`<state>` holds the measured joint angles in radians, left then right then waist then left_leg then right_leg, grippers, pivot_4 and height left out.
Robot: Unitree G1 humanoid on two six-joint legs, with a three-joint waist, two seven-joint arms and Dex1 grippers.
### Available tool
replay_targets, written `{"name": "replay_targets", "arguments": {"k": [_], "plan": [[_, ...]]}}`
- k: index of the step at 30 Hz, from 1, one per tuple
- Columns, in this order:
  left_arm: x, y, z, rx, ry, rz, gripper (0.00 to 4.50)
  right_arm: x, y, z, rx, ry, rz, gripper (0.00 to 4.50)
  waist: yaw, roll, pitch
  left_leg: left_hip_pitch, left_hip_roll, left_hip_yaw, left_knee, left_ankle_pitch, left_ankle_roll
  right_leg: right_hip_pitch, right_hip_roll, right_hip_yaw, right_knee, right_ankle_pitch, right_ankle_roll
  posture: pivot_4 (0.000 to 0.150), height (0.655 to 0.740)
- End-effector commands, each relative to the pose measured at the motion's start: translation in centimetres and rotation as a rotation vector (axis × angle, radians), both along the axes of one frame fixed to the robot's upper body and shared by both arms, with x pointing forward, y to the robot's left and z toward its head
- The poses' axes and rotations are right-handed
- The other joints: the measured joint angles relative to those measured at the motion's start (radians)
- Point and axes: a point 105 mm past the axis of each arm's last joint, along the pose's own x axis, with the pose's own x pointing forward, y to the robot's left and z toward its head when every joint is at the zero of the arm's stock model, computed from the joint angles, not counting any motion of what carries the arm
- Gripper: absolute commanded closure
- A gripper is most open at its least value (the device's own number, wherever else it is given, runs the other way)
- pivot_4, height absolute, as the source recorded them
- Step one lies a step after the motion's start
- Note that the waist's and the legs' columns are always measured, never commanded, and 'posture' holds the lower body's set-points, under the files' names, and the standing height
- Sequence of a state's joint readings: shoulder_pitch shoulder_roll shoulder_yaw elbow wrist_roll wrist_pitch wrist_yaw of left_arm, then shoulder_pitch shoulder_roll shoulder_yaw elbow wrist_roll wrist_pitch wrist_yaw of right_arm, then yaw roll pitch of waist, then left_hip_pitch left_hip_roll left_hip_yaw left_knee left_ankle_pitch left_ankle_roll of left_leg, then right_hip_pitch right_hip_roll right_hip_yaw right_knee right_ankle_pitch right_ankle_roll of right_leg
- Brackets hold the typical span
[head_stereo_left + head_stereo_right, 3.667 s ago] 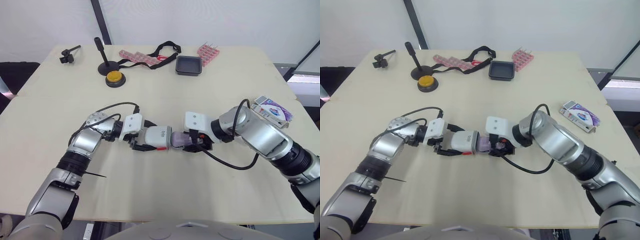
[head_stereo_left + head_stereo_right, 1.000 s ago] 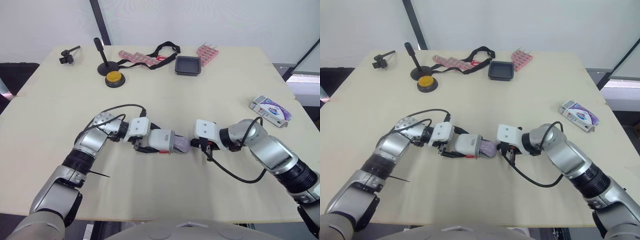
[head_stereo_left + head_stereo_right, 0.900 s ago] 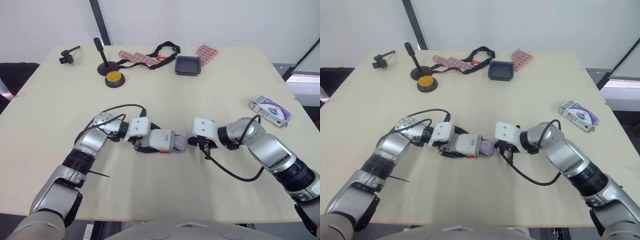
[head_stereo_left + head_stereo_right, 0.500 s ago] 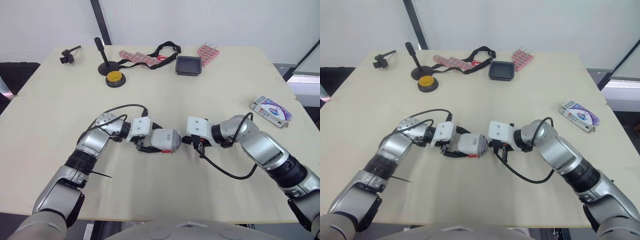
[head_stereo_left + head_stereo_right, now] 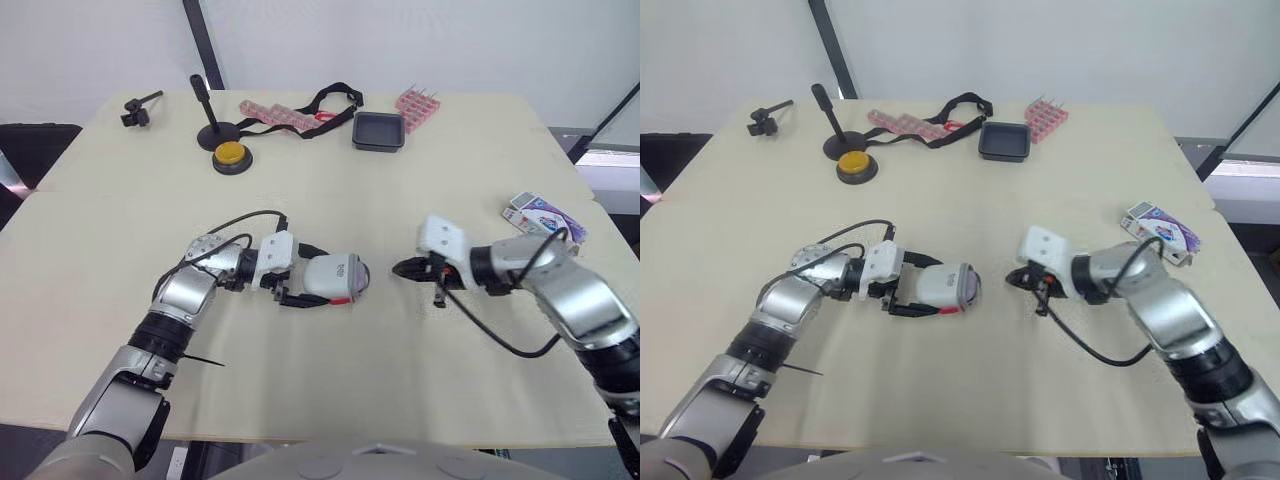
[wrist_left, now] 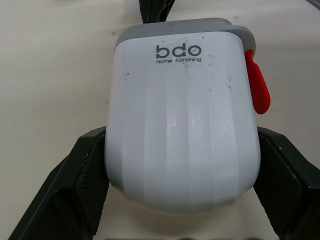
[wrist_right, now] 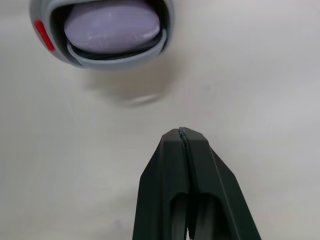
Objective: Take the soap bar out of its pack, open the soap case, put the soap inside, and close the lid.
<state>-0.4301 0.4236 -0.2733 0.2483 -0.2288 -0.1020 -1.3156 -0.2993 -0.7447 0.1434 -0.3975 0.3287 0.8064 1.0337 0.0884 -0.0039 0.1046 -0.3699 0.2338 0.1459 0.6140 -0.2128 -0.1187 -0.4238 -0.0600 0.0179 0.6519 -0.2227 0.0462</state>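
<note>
Left claw (image 5: 305, 282) clamps the white soap case (image 6: 182, 125), held on its side. The lilac soap bar (image 7: 111, 26) sits inside the case's open mouth. Right claw (image 7: 183, 137), closed and empty, points at that mouth, apart from the case.

Light: bright and even, falling from overhead.
Shadows: soft and faint on the table (image 5: 330, 200); a pale grey smudge lay just beside the soap case (image 7: 120, 60).
Sheen: mild gloss showed along the case's white shell.
</note>
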Motion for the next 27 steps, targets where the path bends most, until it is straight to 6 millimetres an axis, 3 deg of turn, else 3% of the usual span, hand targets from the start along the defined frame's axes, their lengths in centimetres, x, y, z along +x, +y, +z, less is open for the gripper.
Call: {"name": "replay_targets", "arguments": {"k": [1,6,11,19,27], "plan": [[-0.1,-0.4,2.1,-0.096,-0.074,0.002,1.04,-1.5,-0.9,1.6,0.132,0.159,-0.056,3.34,0.003,0.0,0.0,0.0,0.0,0.0,0.0,-0.002,0.004,0.0,0.0,0.0,0.0,0.0,-0.001,0.15,0.7291],[-0.7,-1.2,2.2,-0.129,-0.119,-0.01,1.04,-3.3,-1.2,2.3,0.289,0.533,-0.152,1.68,0.003,0.0,0.0,0.001,0.0,0.0,0.0,-0.002,0.004,0.0,0.0,0.0,0.0,-0.002,-0.003,0.15,0.7291],[-1.1,-1.8,2.4,-0.167,-0.161,-0.004,1.04,-4.6,-0.6,2.2,0.379,0.721,-0.109,0.06,0.016,0.001,0.0,0.001,0.0,0.0,0.001,-0.001,0.002,0.0,0.0,0.0,0.0,-0.002,-0.003,0.15,0.7291],[-1.4,-2.2,2.6,-0.184,-0.213,0.0,1.04,-2.9,0.4,2.3,0.45,0.748,-0.181,0.02,0.023,0.001,0.0,0.001,0.0,0.0,0.001,0.0,0.0,0.0,0.0,0.0,0.0,-0.002,-0.003,0.15,0.7291],[-1.2,-2.5,2.2,-0.149,-0.279,0.002,1.04,-1.4,2.5,3.6,0.542,0.739,-0.191,0.02,0.021,0.001,0.0,0.0,0.0,0.0,0.0,0.0,0.0,0.0,0.001,0.0,0.0,-0.002,-0.003,0.15,0.7291]]}}
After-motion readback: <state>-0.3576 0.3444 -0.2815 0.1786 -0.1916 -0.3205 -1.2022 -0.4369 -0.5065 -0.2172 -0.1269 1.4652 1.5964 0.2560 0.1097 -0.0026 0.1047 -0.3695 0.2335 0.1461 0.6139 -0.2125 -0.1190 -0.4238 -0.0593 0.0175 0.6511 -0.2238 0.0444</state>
